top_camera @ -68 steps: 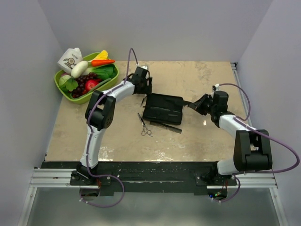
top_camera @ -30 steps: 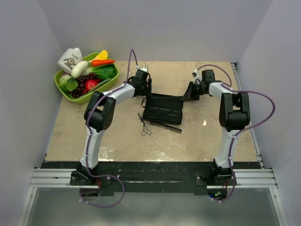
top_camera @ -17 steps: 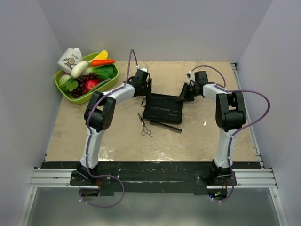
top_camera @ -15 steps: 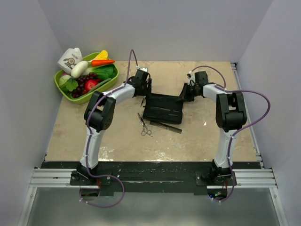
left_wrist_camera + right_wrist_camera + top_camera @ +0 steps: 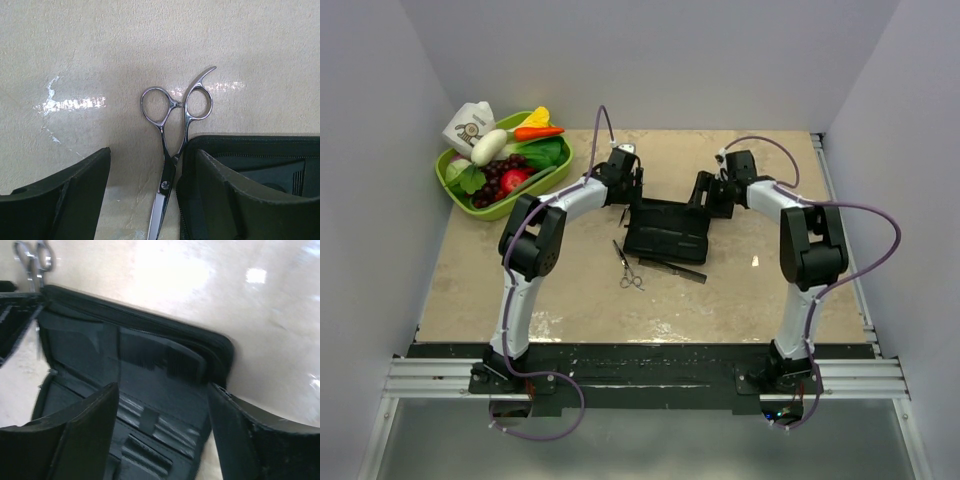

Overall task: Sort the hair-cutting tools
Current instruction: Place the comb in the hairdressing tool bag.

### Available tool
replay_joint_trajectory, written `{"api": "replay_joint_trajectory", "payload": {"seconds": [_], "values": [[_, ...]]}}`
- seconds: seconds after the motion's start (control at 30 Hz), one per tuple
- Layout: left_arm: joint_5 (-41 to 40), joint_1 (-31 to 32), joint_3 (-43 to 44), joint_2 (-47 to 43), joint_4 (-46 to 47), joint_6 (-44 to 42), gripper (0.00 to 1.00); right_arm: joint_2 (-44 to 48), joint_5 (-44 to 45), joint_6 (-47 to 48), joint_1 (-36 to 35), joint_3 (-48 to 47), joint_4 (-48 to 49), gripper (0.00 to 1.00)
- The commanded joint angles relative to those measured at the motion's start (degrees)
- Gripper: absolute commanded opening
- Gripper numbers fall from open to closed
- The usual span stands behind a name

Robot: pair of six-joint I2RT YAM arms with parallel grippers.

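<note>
Left end effector (image 5: 152,152), open, hovers over slim scissors (image 5: 165,181), seemingly stiff and slippery; pinch the pivot. Right end effector (image 5: 162,387) open too.

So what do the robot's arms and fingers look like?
The left arm and right arm are white with chunky black joints. A purple cable loops along each one. Their fingers are thick, blunt and black.

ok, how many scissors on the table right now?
2. One scissors lies left of the comb, on the near side of the open case. The other scissors lies against the case's far-left corner, inside the open left pincer. Case pockets partly hidden; more possible.
</note>
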State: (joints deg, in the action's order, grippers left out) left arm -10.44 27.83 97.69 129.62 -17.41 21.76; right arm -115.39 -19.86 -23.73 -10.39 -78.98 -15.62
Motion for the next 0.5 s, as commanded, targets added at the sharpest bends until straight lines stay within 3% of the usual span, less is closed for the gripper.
{"api": "replay_joint_trajectory", "payload": {"seconds": [0.0, 0.27, 0.47], "values": [[1.4, 1.6, -2.5, 0.1, -9.7, -2.2, 0.73, 7.3, 6.9, 1.9, 0.5, 1.8, -5.1, 0.76], [1.3, 1.6, -0.6, -1.3, -10.7, -2.5, 0.73, 20.7, 8.1, 3.9, -0.2, 5.1, -12.1, 0.78], [2.1, 1.7, 3.0, -6.1, -14.0, -1.7, 0.76, 27.9, 8.8, 6.8, -6.9, 8.9, -19.0, 0.78]]}}
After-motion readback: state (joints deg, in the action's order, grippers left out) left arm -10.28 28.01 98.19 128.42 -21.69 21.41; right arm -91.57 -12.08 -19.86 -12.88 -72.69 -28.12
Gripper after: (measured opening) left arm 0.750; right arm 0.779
